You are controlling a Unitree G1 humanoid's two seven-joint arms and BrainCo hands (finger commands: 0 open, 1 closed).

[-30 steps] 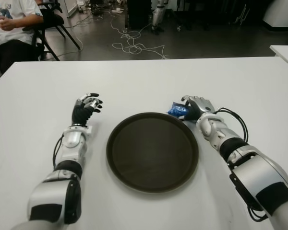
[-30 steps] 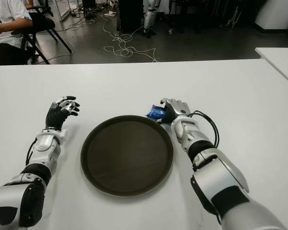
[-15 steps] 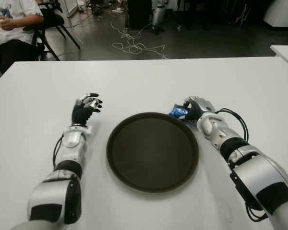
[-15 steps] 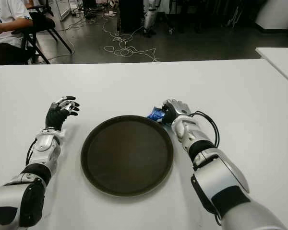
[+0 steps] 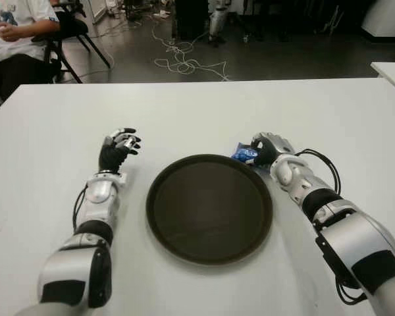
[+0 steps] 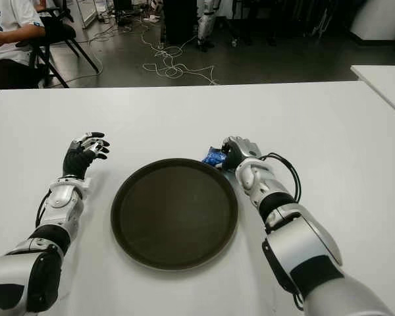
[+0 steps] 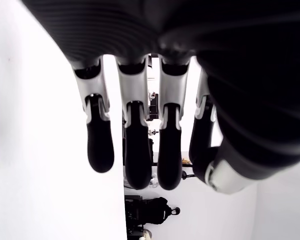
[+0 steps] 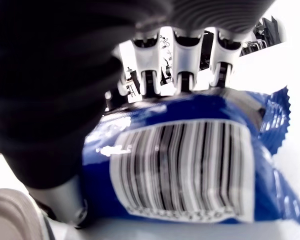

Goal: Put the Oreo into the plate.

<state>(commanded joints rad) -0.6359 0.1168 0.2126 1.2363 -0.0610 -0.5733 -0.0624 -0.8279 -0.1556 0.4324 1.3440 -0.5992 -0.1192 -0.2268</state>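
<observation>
My left hand [image 5: 120, 146] is idling left of the plate [image 5: 209, 207], fingers loosely curled, holding nothing. My right hand [image 5: 270, 149] is clamping the Oreo [image 5: 245, 155] at the plate's far-right rim; the pack is sticking out from my fingers [image 8: 184, 60] toward the plate. Only a barcode is showing on the blue wrapper, no brand legible.

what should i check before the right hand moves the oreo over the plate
1. Right hand closed around the Oreo pack: ok, fingers curl over it.
2. Pack lifted off the table: cannot tell.
3. Plate bare inside: ok.
4. Pack inside the plate: not ok, it is beyond the far right rim.
5. Left hand out of the way: ok, left of the plate, holding nothing.
</observation>
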